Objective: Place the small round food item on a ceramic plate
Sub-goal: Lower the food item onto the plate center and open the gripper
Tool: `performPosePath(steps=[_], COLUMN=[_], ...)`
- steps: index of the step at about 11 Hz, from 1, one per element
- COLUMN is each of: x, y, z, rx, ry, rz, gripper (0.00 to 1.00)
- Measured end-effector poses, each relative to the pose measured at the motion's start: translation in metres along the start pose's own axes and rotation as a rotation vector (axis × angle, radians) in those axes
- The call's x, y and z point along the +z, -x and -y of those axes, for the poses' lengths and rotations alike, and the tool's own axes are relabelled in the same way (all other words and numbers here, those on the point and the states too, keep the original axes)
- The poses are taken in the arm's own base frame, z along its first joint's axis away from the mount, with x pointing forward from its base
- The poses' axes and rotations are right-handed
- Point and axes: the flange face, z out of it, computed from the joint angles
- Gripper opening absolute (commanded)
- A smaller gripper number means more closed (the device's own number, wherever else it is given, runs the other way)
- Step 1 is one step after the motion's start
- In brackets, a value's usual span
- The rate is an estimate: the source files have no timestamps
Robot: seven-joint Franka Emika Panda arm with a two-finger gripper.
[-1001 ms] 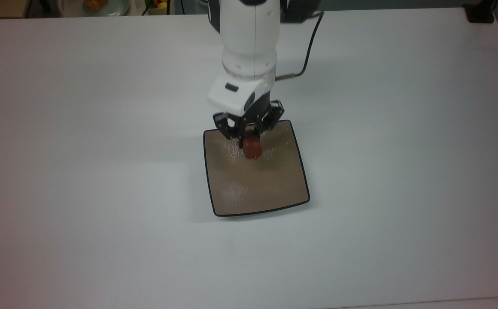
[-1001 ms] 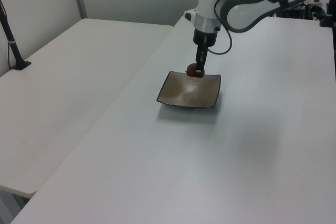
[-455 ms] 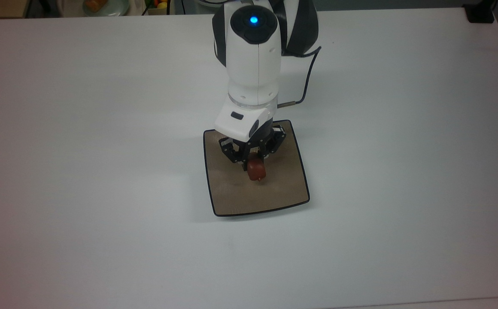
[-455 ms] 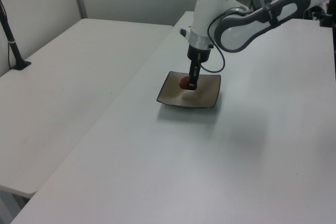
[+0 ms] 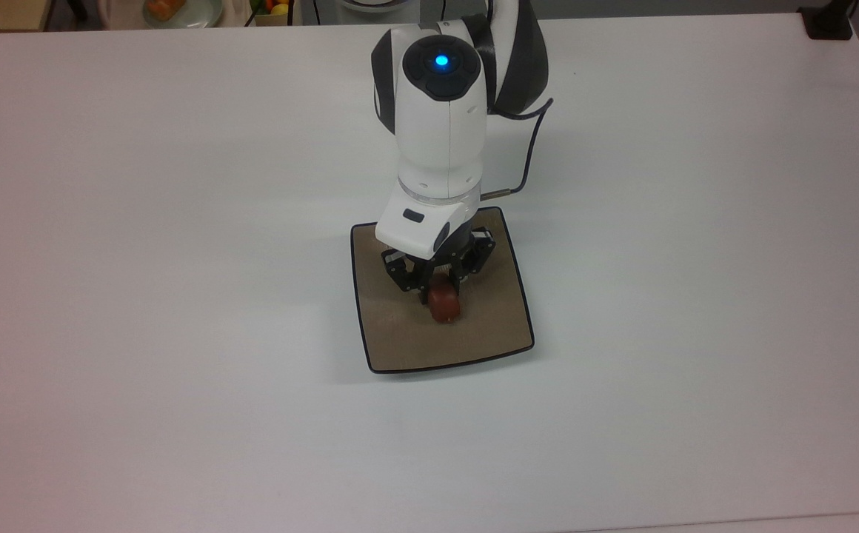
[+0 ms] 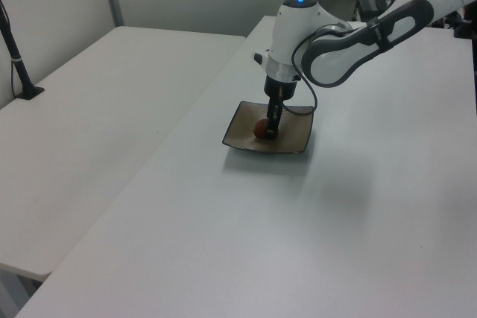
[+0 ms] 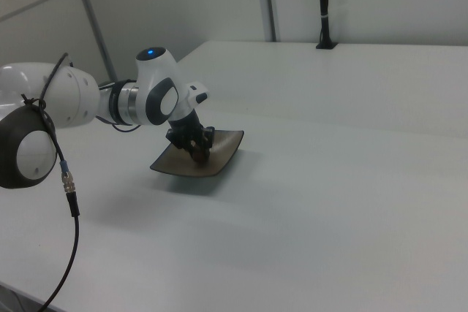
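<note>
over the middle of the ceramic plate (image 5: 407, 344), the gripper (image 5: 440, 290) points down with its two dark fingers (image 5: 425, 284) opening around the small round food item (image 5: 444, 304). seen from the top view, the reddish-brown lump sits between the fingertips and pokes out just below them, toward the plate's near edge. in the left view, the food item (image 6: 260, 129) shows on the left view's left of the gripper (image 6: 270, 131), low over the plate (image 6: 244, 138); whether it touches the glazed surface cannot be told. in the right view, the gripper (image 7: 199, 153) is down inside the plate (image 7: 219, 157), and the lump is too dark there to pick out from the fingers. the square tan plate lies flat on the white table (image 5: 696, 296), and the white arm (image 5: 440, 126) rises above it with a blue light on top.
</note>
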Motion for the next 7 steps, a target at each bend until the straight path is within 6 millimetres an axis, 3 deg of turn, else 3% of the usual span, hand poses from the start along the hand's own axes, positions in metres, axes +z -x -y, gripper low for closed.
performPosePath(steps=[1,5,7], x=[0.000,-0.004,-0.024], y=[-0.001,-0.004,-0.010], z=[0.000,0.000,-0.001], rx=[0.000,0.000,0.000], ry=[0.001,0.002,0.006], rz=[-0.009,-0.019,-0.046], gripper=[1.00,1.00,1.00])
